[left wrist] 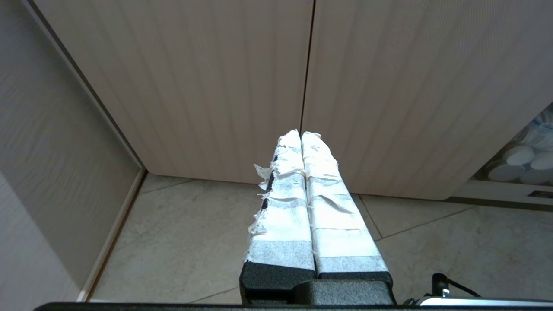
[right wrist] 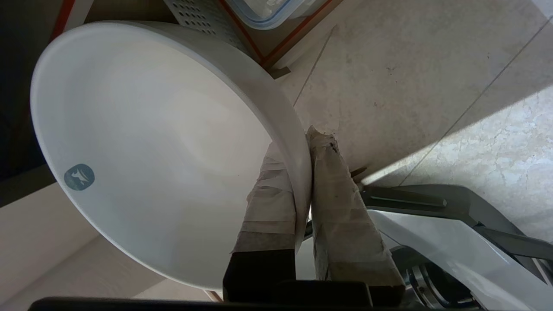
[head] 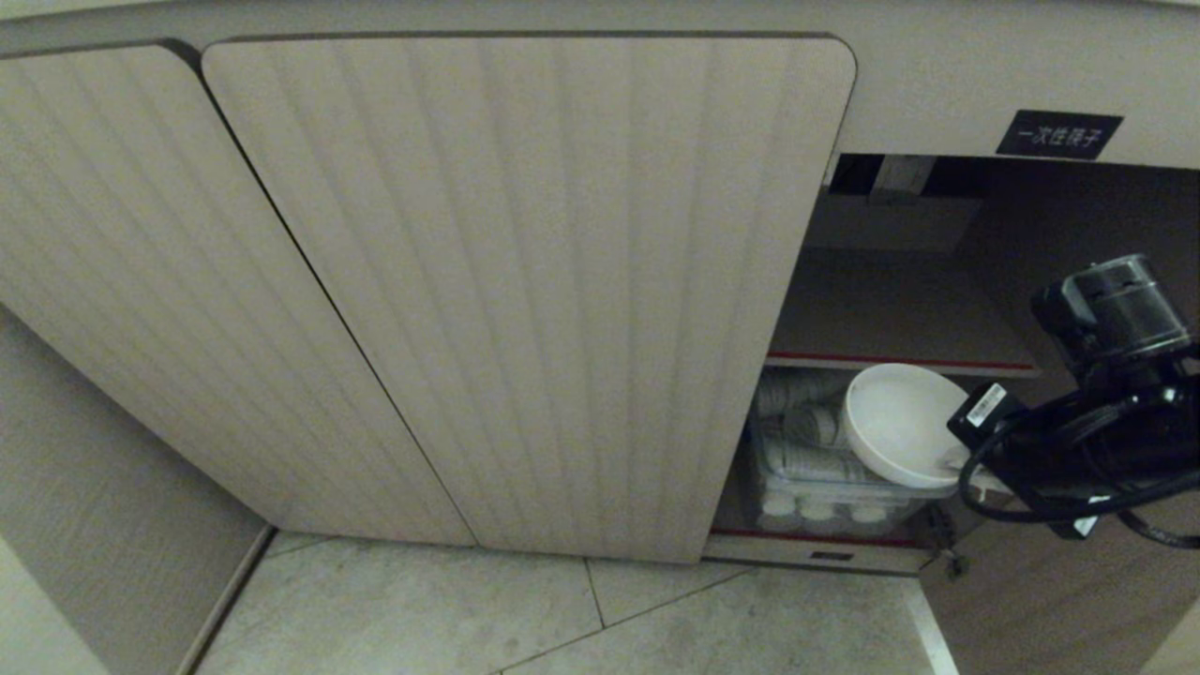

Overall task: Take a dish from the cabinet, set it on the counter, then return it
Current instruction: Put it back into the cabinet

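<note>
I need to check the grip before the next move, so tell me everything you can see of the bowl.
The bowl is plain glossy white, ceramic by its look, round and deep, and empty, with a small grey-blue mark inside the wall near the rim. It is tipped well off level, its opening facing partly sideways. The right pincer is shut on its rim, one taped finger inside the wall and one outside; nothing else visibly touches it. It hangs in the cabinet opening, in front of the stacked cups. Its foot is hidden.

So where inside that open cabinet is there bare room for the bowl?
Bare: the upper shelf above its red edge. Crowded: the lower compartment, filled by the cups and clear box. The right gripper holds the bowl before them.
</note>
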Controlling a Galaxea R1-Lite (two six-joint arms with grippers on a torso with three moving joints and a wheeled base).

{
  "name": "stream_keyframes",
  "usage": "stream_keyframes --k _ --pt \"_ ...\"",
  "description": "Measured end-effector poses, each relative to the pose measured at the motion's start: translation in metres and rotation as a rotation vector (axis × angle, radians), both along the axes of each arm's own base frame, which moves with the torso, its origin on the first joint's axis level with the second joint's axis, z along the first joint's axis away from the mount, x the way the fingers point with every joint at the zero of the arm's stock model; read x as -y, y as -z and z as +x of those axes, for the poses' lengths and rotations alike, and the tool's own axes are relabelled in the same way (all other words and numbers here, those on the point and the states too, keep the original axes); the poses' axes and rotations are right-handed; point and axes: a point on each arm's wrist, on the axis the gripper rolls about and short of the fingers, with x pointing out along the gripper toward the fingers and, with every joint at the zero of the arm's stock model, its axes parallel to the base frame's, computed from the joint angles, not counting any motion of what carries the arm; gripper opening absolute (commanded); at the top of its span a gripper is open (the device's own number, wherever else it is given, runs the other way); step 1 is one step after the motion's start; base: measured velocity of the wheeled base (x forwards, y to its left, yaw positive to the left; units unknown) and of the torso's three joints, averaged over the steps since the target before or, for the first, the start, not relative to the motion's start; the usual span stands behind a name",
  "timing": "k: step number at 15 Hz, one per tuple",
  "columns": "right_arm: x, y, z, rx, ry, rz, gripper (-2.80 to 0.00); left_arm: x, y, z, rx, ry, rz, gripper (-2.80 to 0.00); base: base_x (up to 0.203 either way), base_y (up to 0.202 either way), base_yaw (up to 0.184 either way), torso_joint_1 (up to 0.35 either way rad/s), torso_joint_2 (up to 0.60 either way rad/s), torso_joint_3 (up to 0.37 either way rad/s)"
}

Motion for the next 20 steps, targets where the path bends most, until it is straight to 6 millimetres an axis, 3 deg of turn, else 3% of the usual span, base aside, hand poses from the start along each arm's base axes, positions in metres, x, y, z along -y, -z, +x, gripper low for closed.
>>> stream_keyframes --k 8,20 --pt "0.004 0.003 0.007 -0.014 0.023 -0.005 -2.80 0.000 0.000 0.000 0.000 0.000 0.000 -2.80 0.000 0.000 0.000 0.000 0.00 0.000" --pt "0.030 -0.008 0.039 -0.022 0.132 0.010 -2.80 0.000 0.000 0.000 0.000 0.001 0.000 -2.80 0.000 0.000 0.000 0.000 0.00 0.000"
